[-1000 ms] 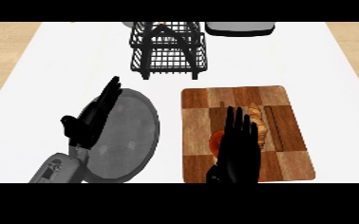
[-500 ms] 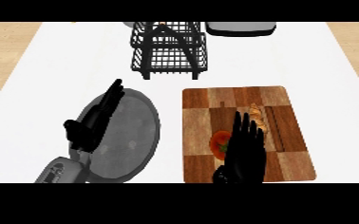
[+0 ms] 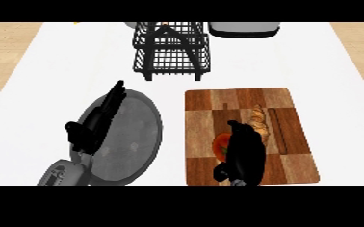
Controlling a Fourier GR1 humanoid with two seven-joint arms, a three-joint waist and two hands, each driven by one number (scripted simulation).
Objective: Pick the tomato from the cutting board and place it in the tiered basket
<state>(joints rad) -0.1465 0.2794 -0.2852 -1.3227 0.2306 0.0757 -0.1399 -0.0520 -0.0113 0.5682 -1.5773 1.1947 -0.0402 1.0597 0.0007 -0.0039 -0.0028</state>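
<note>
**Desk:** Head view, kitchen worktop (image 3: 64, 57): what has changed in the last second?

**Caption writer:** The right robot hand (image 3: 244, 149) has gone from flat, straight fingers above the cutting board (image 3: 235, 103) to fingers curled down over the tomato (image 3: 222, 143). A large part of the tomato shows at the hand's left edge, but whether the fingers have fully closed on it cannot be confirmed. The tomato sits on the board's lower middle, not yet lifted by the look of it.

**Desk:** Meaning for the task?

**Caption writer:** The grasp appears to be under way; the carry to the tiered basket (image 3: 171, 53) is still to come.

**Desk:** What else is around?

**Caption writer:** A brown pastry-like item (image 3: 259, 119) lies just beside the hand on the board. A large grey pan (image 3: 131, 139) is left of the board, with the left robot hand (image 3: 96, 125) resting open over it, fingers straight. A grey appliance (image 3: 241, 29) stands beside the basket at the far edge.

**Desk:** Obstructions?

**Caption writer:** The way from board to basket looks open; the basket's wire rim is the likely thing to clear.
</note>
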